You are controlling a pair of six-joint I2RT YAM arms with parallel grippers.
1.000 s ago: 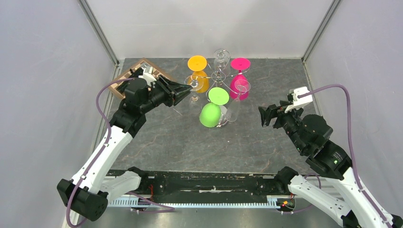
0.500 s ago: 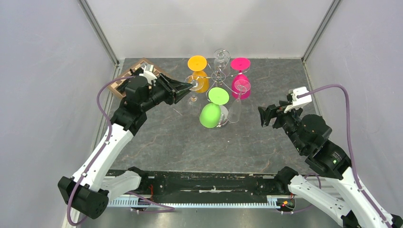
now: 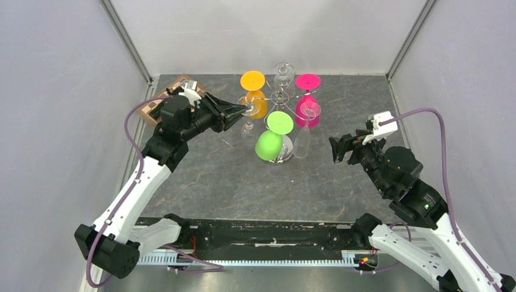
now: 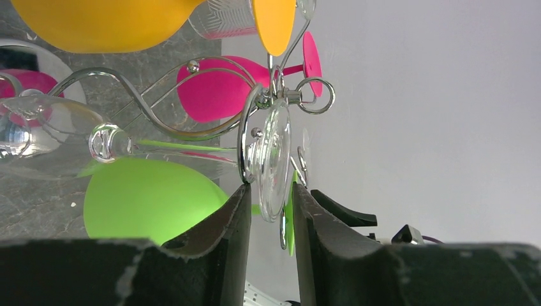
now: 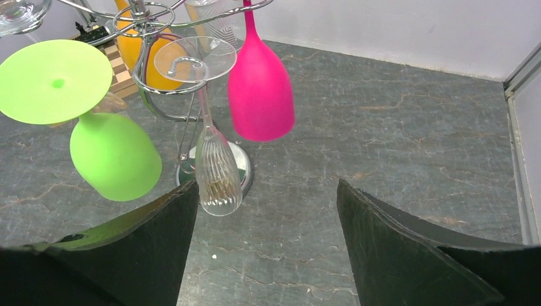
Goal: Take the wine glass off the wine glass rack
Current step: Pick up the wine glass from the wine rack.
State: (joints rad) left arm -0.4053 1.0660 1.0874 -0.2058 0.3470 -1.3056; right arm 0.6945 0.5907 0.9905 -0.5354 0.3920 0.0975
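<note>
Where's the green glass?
In the top view, the green glass hangs upside down on the near side of the rack, just left of a clear flute glass.

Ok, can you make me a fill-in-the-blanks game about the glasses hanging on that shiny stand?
1. The left gripper has its fingers on either side of the round foot of a ____ wine glass.
2. The right gripper holds nothing and is wide ____.
3. On the wine glass rack, the glasses hang with their bowls pointing ____.
4. In the right wrist view, a slim clear glass hangs between the green glass and the ____ one.

Missing words: clear, open, down, pink.
</note>
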